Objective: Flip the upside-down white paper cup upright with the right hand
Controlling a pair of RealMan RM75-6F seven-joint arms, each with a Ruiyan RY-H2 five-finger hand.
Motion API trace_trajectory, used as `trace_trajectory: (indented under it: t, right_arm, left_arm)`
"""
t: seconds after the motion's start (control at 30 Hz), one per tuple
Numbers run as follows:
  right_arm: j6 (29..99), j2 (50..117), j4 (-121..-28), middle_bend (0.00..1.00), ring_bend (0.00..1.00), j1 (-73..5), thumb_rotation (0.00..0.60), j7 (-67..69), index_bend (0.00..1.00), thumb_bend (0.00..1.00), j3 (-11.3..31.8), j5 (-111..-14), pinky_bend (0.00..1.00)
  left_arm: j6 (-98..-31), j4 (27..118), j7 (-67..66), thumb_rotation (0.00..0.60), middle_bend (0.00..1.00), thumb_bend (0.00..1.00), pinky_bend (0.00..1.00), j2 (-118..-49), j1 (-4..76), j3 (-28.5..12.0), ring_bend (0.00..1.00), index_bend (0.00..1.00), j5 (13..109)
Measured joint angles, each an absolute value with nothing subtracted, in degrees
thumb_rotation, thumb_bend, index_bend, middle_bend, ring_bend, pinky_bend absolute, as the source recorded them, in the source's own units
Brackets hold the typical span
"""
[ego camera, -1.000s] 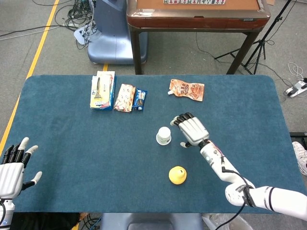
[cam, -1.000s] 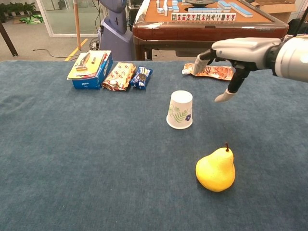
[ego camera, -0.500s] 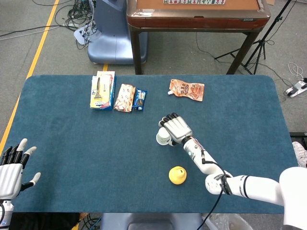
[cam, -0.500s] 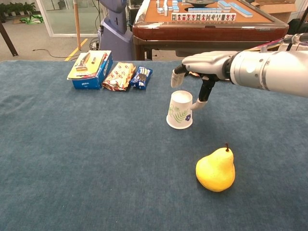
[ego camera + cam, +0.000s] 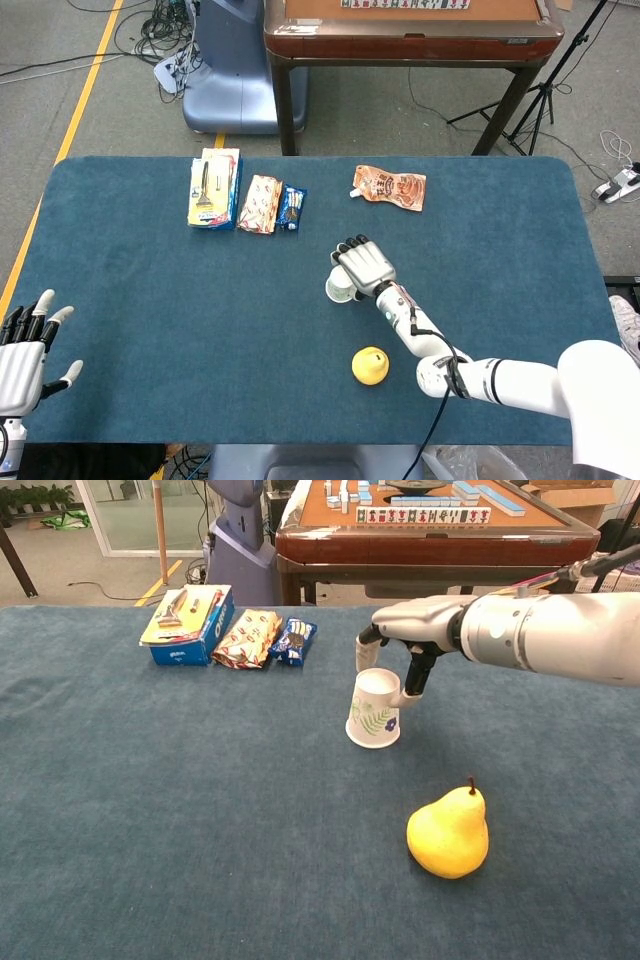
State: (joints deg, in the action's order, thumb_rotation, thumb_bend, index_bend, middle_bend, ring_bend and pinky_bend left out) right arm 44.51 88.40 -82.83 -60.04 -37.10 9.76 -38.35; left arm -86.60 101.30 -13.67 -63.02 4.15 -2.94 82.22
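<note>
Cup stands rim-down mid-way across the blue-carpeted table, which sits on a grey floor before a wooden mahjong table. Just behind the cup an orange pouch; near its front a yellow pear. Right hand arches over the cup, thumb touching its side (not clasped). Left hand lies splayed, far left of the cup.
</note>
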Motion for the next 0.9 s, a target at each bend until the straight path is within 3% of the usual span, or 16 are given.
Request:
trace_trajectory:
  t: [0.2,0.5,0.9]
  right_arm:
    - [44.81,88.84,-82.13,0.26,0.12,-60.55,0.600,-36.61,0.44,0.29,8.78,-37.87,0.14]
    - [47.80,86.43,-84.12,0.29,0.12,-60.64,0.600,-38.67,0.48,0.31,7.30,-39.91,0.14]
    - [56.14,81.23,-89.95,0.29,0.12,-63.07,0.600,-60.61,0.48,0.32,0.44,-41.79,0.00]
  left_arm:
    - [-86.40,101.20,-13.66,0.600,0.00,0.21,0.00,-63.01,4.12,-2.90,0.01,0.19,82.09]
    - [-86.38,100.98,-13.23,0.600,0.00,0.21,0.00,-62.91,4.12,-2.95,0.01,0.19,82.28]
    - [-86.47,100.40,-13.33,0.600,0.00,0.21,0.00,-63.30,4.07,-2.81,0.01,0.19,82.73]
